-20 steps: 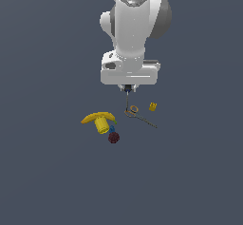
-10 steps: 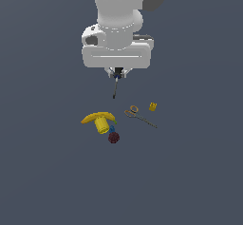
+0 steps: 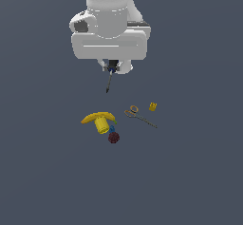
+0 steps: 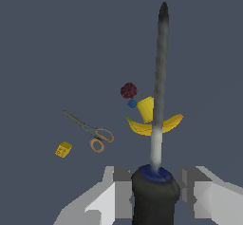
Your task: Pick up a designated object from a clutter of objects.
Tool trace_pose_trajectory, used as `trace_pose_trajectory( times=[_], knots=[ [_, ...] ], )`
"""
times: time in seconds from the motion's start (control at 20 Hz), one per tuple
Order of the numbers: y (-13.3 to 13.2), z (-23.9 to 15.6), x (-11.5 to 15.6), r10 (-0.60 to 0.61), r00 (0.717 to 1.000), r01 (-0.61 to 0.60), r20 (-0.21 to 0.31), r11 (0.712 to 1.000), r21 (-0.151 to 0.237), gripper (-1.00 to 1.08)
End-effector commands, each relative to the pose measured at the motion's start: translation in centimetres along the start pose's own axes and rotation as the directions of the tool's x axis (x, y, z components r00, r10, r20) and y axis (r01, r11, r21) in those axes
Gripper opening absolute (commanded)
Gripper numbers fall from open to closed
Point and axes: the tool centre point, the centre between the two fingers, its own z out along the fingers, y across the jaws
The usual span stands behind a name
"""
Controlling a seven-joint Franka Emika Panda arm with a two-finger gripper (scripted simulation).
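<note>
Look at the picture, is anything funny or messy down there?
Nothing is broken or spilled. The odd one out is the screwdriver, hanging in the air from the gripper, shaft pointing down. The yellow cup lies tipped on its side against the banana.

Pincer grips screwdriver, shaft down, above banana, cup, berry, scissors, yellow block.

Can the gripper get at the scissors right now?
Probably not. The gripper is shut on the screwdriver, held well above the floor, so it has no free jaws. The scissors lie apart from the other items, nothing covering them.
</note>
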Motion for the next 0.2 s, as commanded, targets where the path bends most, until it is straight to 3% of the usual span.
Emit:
trace_pose_trajectory(
  times=[0.0, 0.15],
  knots=[
    [0.05, -0.15, 0.07, -0.001, 1.000, 0.001, 0.000, 1.000, 0.000, -1.00],
    [-0.04, 0.01, 0.08, -0.001, 1.000, 0.001, 0.000, 1.000, 0.000, -1.00]
  ],
)
